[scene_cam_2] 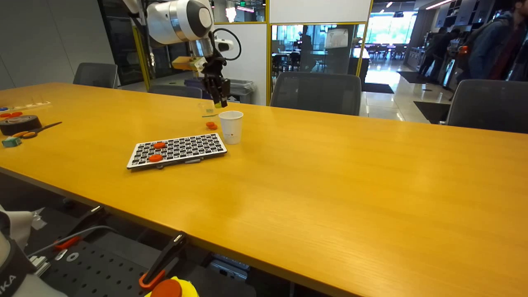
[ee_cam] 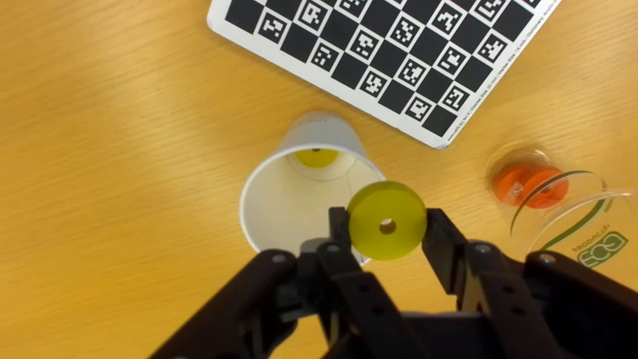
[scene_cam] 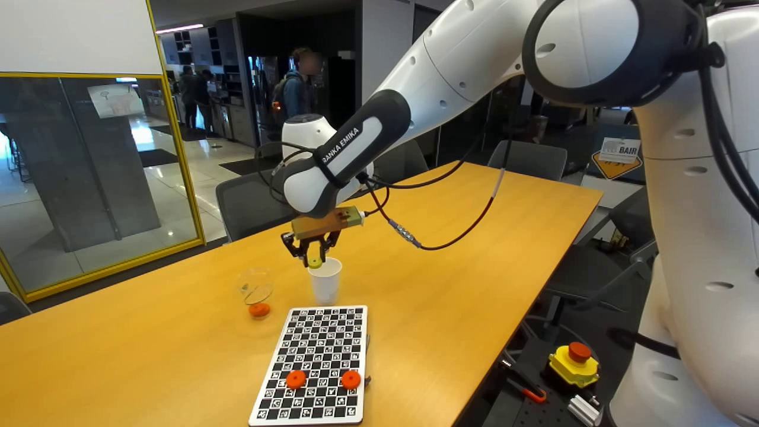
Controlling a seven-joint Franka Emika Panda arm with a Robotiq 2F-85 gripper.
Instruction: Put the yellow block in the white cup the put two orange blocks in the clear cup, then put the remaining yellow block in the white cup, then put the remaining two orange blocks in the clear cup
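Placing yellow block (ee_cam: 387, 207): is pinched by gripper (ee_cam: 387, 222), off-centre near the mouth of white cup (scene_cam: 325, 287).
Mouth: its middle should be reached before release.
Rim: should be left untouched.

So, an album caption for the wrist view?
Black gripper holds a round yellow block near an opaque white cup with another inside.

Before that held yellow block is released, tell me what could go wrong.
The held yellow block might catch the rim and fall outside: it looks off-centre from the white cup in all three views. If the tool lowers here, it could bump and tip that cup, whose mouth it overlaps in the wrist view.
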